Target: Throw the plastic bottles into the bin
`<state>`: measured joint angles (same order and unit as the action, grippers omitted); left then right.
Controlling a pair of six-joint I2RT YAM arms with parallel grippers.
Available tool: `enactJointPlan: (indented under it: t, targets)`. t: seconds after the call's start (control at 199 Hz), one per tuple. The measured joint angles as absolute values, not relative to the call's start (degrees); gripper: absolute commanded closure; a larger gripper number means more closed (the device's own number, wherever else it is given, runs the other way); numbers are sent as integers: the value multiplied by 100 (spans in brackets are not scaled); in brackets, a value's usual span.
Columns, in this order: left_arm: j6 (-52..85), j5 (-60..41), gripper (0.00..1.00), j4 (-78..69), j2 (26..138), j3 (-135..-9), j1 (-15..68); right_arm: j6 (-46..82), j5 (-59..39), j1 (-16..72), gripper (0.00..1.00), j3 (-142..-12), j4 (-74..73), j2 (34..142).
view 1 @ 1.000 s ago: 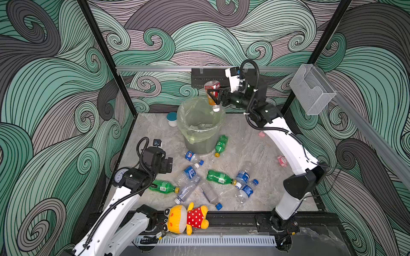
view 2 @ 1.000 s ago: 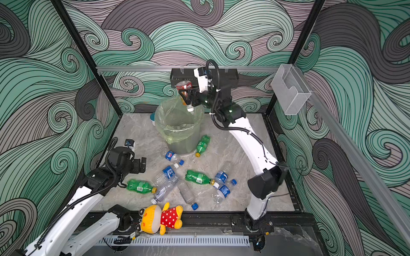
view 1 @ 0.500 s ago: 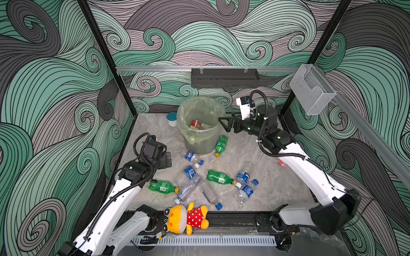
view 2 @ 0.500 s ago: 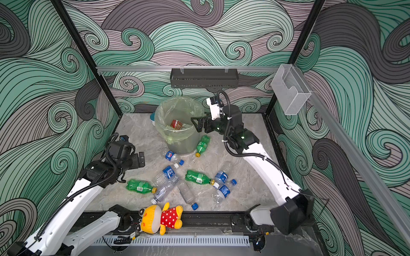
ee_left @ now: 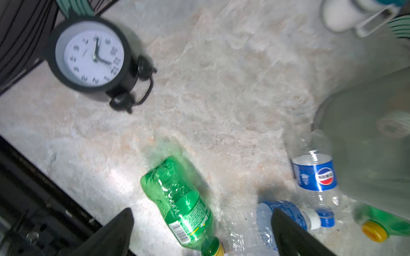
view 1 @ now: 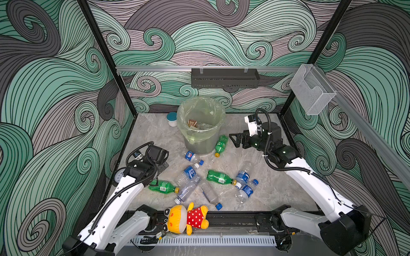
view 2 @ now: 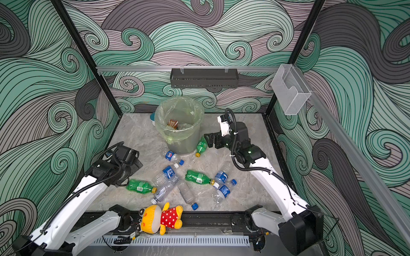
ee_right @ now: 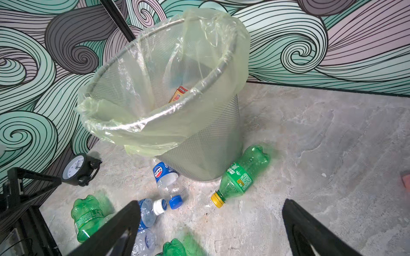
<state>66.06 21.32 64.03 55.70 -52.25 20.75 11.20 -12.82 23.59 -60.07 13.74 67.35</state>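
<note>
Inside the bin [ee_right: 155,115], an orange-red bottle [ee_right: 178,94] is half hidden; the left gripper [ee_left: 200,213] and right gripper [ee_right: 210,202] are spread wide, nothing gripped.

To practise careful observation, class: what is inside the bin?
Inside the bin, an orange-red labelled bottle shows, with pale clutter beside it. Folds of the bag and the bin's wall hide the rest, so no count is possible.

The bin [view 1: 200,144] was grey mesh lined pale yellow-green; the green bottles [view 1: 219,177] had yellow caps, some clear bottles [view 1: 190,171] blue labels. Nearest, a yellow toy [view 1: 177,219] wore red with white dots, and the walls [view 1: 55,88] swirled teal, grey and mauve, black-lined.
</note>
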Motion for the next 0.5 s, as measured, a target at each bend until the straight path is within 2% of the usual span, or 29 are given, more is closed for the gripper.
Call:
enactJointPlan:
  t: [0.241, 0.502]
  targets:
    - [7142, 1450, 1, 6490, 6781, -5135, 2075, 1162, -1278, 2355, 0, -6005, 1306, 6890]
    - [7542, 1225, 1, 6425, 6534, -4598, 2075, 1247, -1269, 2355, 0, -6005, 1304, 7022]
